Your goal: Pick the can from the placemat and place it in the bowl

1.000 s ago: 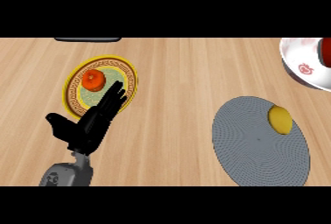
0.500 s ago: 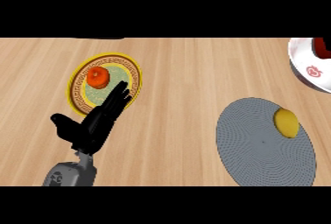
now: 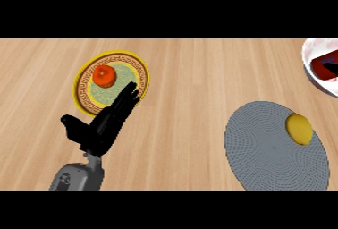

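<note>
Nearest, at the lower left, a grey forearm (image 3: 78, 176) rises from the bottom edge and ends in the black left hand (image 3: 102, 125). The hand is open: its fingers lie straight and together, pointing up and a little to the right, the thumb spread to the left, and it has hold of nothing. The fingertips overlap the lower rim of a yellow-edged patterned plate (image 3: 135, 67) in this view; whether they touch it cannot be told.

At the lower right lies the round grey placemat (image 3: 264, 152) on the wooden table (image 3: 191, 89). On its upper right part sits a yellow lemon. Its long axis runs roughly up and down in the view, tilted slightly, near the mat's right edge. Which end is its top cannot be told.

Farther off, on the patterned plate, an orange-red round fruit (image 3: 104, 75) rests on the upper left part, just beyond the fingertips.

Farthest, at the upper right corner, the white bowl (image 3: 314, 67) is cut by the view's edge, with the dark red can inside it. It stands well apart from the placemat. A bit of the black right hand shows at the right edge, over the can.
</note>
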`<state>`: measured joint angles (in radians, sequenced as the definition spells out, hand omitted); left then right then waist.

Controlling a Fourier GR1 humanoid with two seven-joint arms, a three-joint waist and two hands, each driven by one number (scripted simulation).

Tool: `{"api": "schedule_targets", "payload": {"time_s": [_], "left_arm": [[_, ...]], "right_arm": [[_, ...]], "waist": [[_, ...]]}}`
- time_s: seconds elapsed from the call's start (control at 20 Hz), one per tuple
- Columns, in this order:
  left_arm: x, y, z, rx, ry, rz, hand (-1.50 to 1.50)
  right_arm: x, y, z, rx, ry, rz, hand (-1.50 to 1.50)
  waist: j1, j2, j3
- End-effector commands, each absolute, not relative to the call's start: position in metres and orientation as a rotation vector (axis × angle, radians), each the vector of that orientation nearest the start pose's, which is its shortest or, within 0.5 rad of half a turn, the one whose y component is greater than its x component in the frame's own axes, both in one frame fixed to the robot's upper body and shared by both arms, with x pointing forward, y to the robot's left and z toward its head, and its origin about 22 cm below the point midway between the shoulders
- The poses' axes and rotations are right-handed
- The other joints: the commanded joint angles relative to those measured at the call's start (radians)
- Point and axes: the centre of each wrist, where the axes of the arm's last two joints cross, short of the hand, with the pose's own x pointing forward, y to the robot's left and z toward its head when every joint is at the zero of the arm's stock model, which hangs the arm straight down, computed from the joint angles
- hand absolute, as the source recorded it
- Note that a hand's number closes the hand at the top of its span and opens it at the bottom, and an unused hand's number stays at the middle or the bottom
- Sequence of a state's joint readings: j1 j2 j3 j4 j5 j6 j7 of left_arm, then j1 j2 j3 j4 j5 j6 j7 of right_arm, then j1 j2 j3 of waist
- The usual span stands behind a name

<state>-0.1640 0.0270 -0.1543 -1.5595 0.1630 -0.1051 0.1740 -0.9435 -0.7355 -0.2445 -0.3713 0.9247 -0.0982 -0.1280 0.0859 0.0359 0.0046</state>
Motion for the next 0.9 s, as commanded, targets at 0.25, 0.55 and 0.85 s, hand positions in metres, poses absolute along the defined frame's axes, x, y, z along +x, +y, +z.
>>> {"api": "schedule_targets", "payload": {"time_s": [0.25,0.55,0.85], "left_arm": [[0.278,0.187,0.034,-0.329,-1.513,-0.188,0.0],[0.269,0.191,0.029,-0.301,-1.485,-0.167,0.0],[0.269,0.204,0.018,-0.261,-1.494,-0.132,0.0]], "right_arm": [[0.397,-0.453,0.148,-0.992,-1.426,0.43,-1.5],[0.391,-0.468,0.16,-0.82,-1.804,0.043,-1.5],[0.348,-0.517,0.15,-0.638,-2.026,-0.029,-1.5]], "waist": [[-0.009,0.002,0.005],[-0.036,-0.014,0.005],[-0.086,-0.03,-0.002]]}}
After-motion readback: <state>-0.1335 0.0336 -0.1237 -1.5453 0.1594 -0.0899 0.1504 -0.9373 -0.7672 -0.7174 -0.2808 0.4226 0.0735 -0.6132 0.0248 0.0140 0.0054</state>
